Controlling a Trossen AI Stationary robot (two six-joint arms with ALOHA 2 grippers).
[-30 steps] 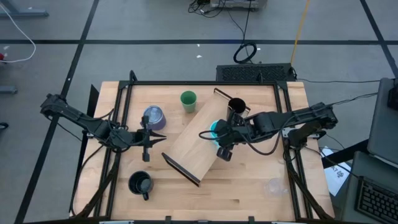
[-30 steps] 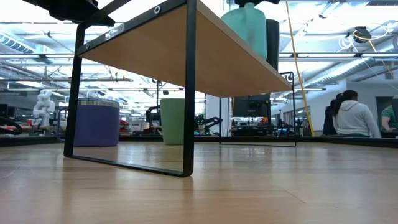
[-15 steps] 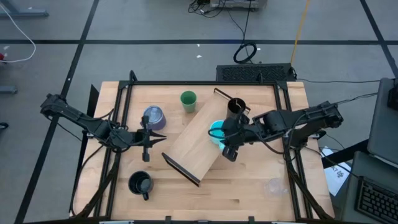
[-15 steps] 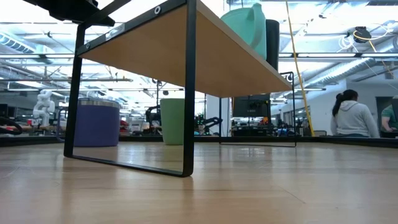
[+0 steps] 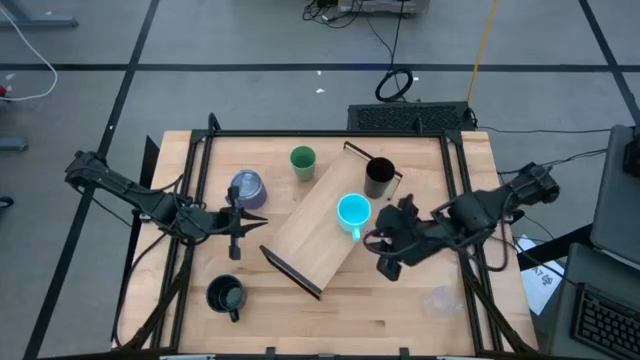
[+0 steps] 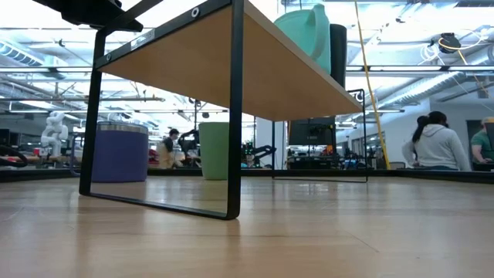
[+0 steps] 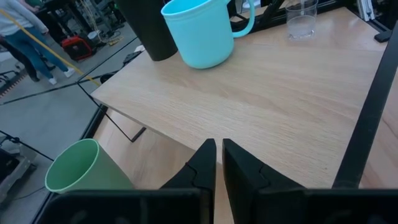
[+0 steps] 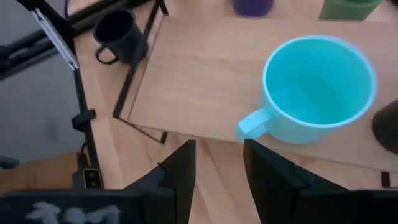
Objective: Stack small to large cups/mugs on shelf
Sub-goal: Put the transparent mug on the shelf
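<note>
The light-wood shelf (image 5: 318,222) stands slanting across the table on its black end brackets. The cyan handled mug (image 5: 352,212) and the tall black mug (image 5: 379,178) stand upright on its far right end. My right gripper (image 5: 380,246) is open and empty, just right of the cyan mug, whose handle (image 8: 252,124) points toward it. My left gripper (image 5: 237,222) is shut and empty, left of the shelf. The green cup (image 5: 303,160), the purplish-grey mug (image 5: 247,187), the squat black mug (image 5: 226,295) and the tiny clear cup (image 5: 440,298) stand on the table.
The black frame rails (image 5: 196,200) run along the table's left and right sides. The low view shows open room under the shelf (image 6: 231,62), with the purplish-grey mug (image 6: 120,150) and green cup (image 6: 214,150) behind it. People move about in the room beyond.
My right gripper has come off the cyan mug and drawn back toward the table's right and near edges. The mug stays upright on the shelf next to the tall black mug. My left gripper has kept still.
</note>
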